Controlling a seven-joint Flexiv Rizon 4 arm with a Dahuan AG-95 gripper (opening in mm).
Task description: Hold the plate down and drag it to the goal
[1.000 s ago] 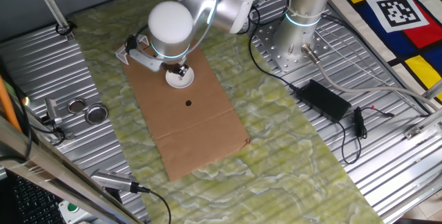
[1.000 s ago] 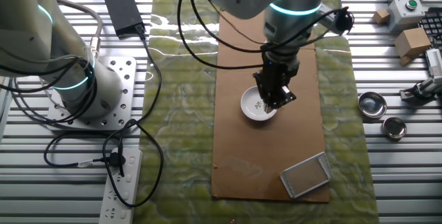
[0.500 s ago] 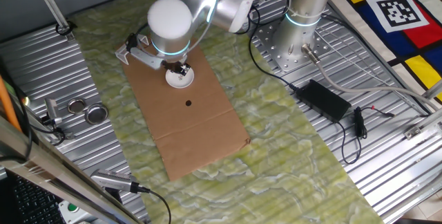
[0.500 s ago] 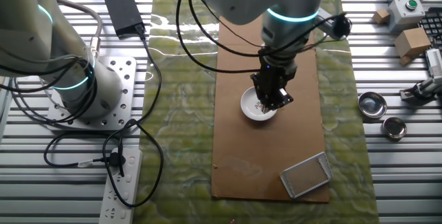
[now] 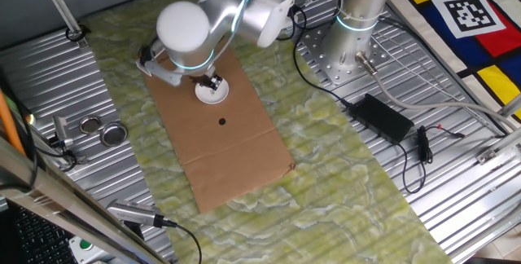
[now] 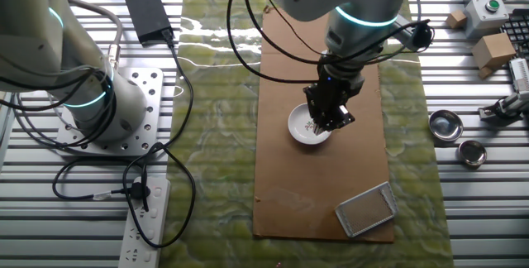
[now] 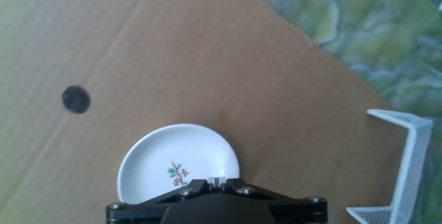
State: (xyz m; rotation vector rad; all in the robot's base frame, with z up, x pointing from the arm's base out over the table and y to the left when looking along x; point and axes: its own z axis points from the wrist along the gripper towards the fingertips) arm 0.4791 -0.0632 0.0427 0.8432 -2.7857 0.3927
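The plate [image 5: 212, 91] [image 6: 304, 126] is a small white disc with a little plant print, lying on the brown cardboard sheet [image 5: 232, 154]. My gripper [image 5: 214, 81] [image 6: 319, 124] [image 7: 217, 180] stands slightly tilted on it, shut, with the closed tips touching the plate's [image 7: 176, 167] inner surface near one edge. The goal [image 5: 156, 63] [image 6: 365, 210] [image 7: 407, 158] is a whitish rectangular frame with a net at one end of the cardboard, a short way from the plate. In the hand view it is at the right edge.
A small black dot [image 5: 222, 121] [image 7: 76, 99] marks the cardboard on the plate's other side. Two metal lids [image 6: 445, 123] [image 6: 472, 153] lie on the ribbed table beside the green mat. A black power adapter [image 5: 378, 116] and cables lie near the arm's base [image 5: 346, 52].
The arm's upper joints have swung a little sideways above the cardboard. The gripper tips stay on the plate, and the plate has not visibly moved.
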